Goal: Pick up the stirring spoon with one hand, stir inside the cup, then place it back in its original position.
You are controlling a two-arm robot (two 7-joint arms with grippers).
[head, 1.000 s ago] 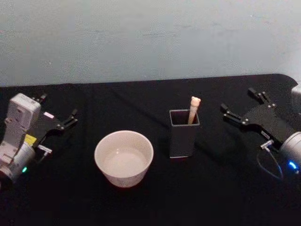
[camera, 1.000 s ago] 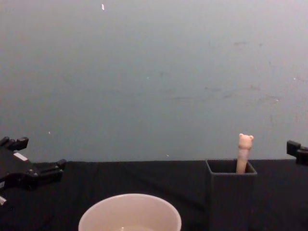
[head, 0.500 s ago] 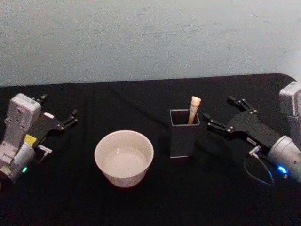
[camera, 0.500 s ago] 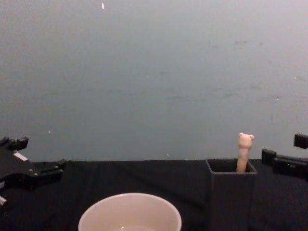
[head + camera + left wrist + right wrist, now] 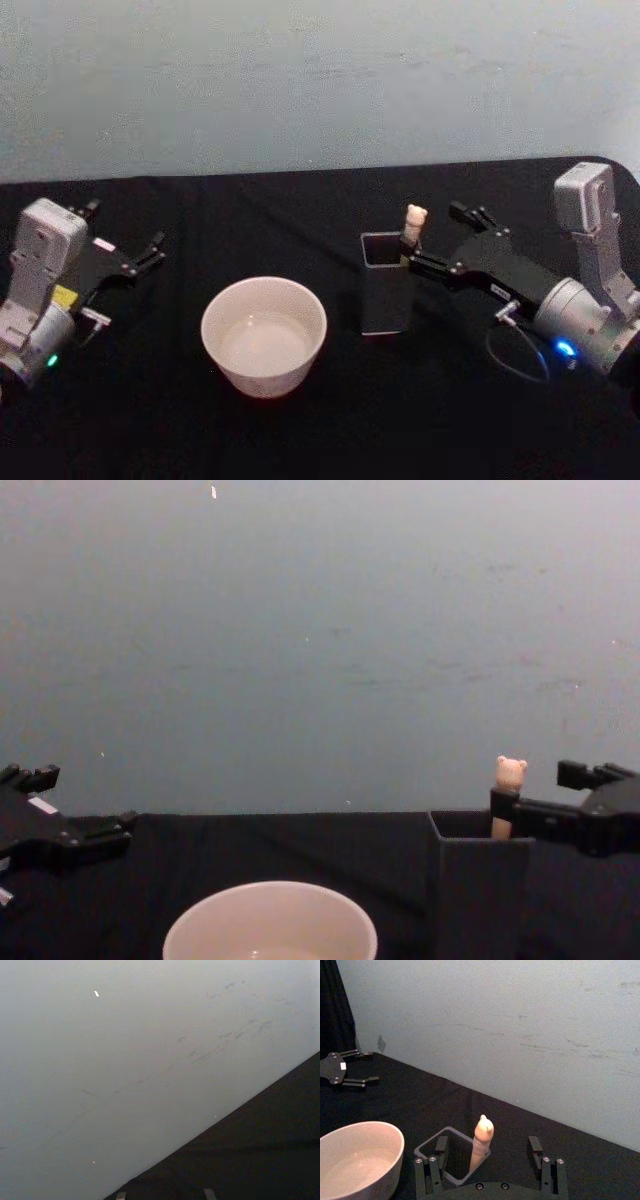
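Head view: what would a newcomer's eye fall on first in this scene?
First comes the right gripper, open, with its fingers on either side of the stirring spoon, whose bear-topped handle stands up out of the dark grey holder right of centre. Next, the wide cream cup stands apart to the holder's left on the black table. The left gripper rests open at the far left.

The holder (image 5: 388, 295) stands on the surface (image 5: 300, 430) with the stirring spoon (image 5: 413, 225) in its far right corner. Left of the holder, slightly nearer, sits the cup (image 5: 263, 335). The right end effector (image 5: 430, 237) is just right of the holder, 1 finger either side of the spoon's handle. The left end effector (image 5: 125, 225) is far left of the holder, beyond the cup.
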